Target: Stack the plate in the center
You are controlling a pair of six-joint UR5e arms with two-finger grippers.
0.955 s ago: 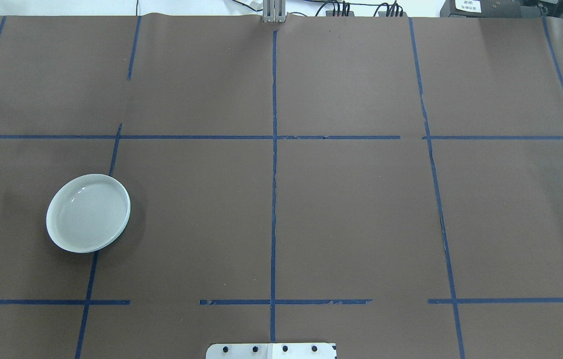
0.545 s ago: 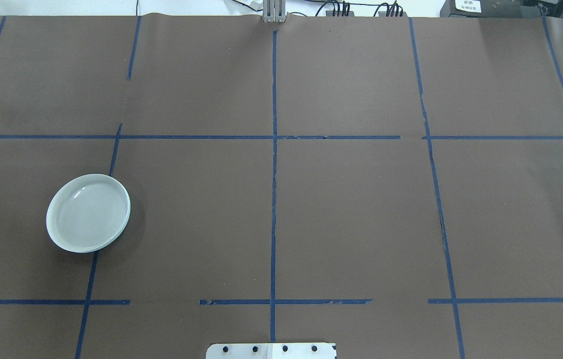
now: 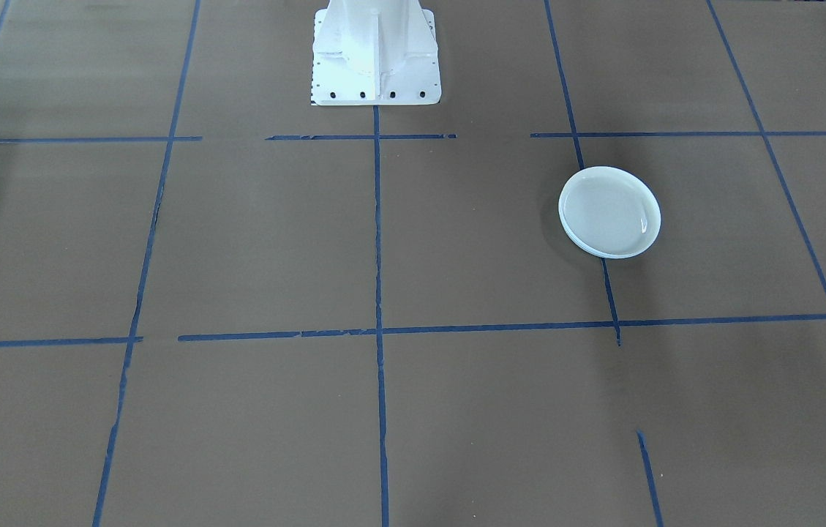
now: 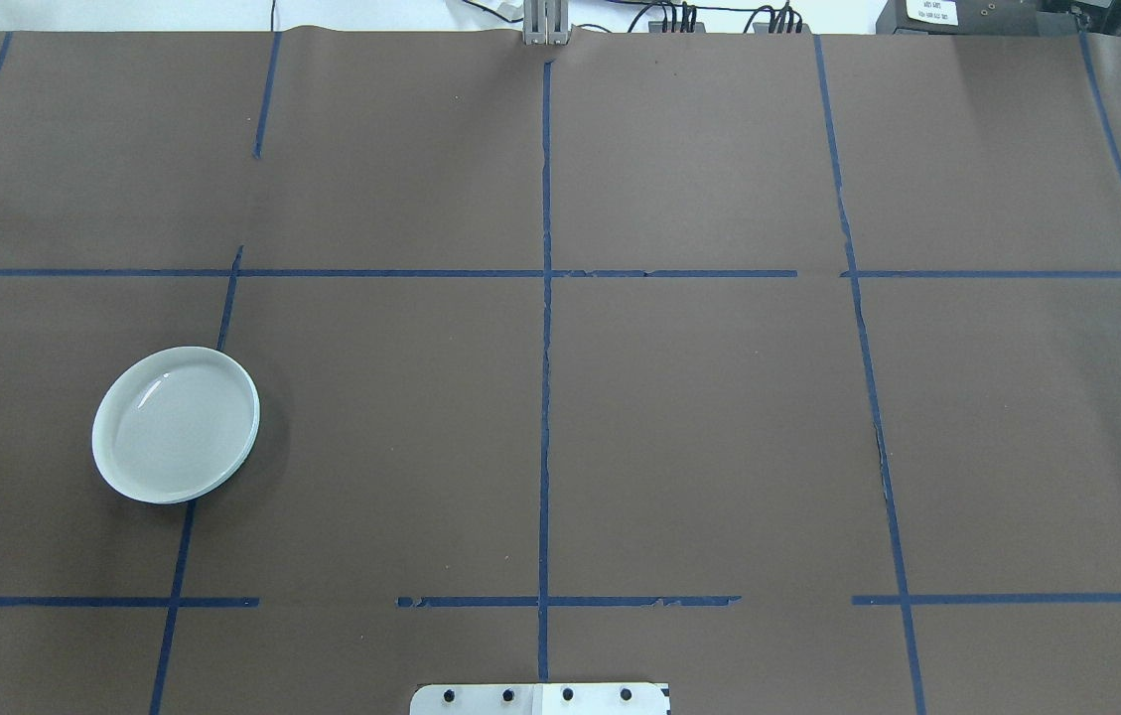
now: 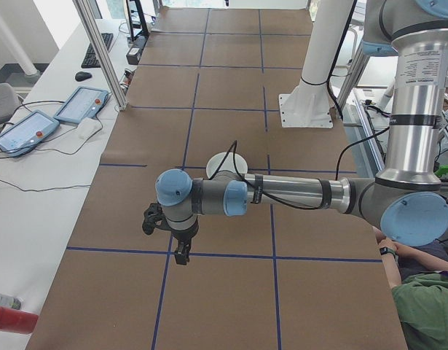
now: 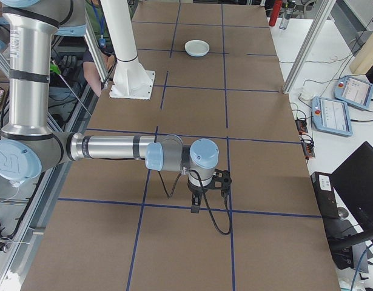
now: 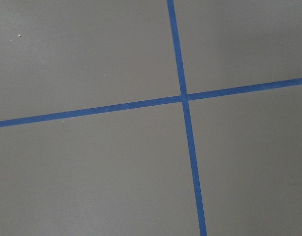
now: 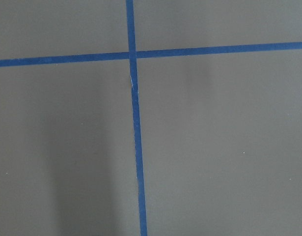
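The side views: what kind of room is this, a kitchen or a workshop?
Most likely a robotics lab. A robot arm reaches over a table gridded with blue tape, control tablets lie beside it, and the only dishware is a plate.

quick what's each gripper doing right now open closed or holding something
Left gripper: empty; open or closed cannot be told, seen only from the side.
Right gripper: empty; open or closed cannot be told, seen only from the side.
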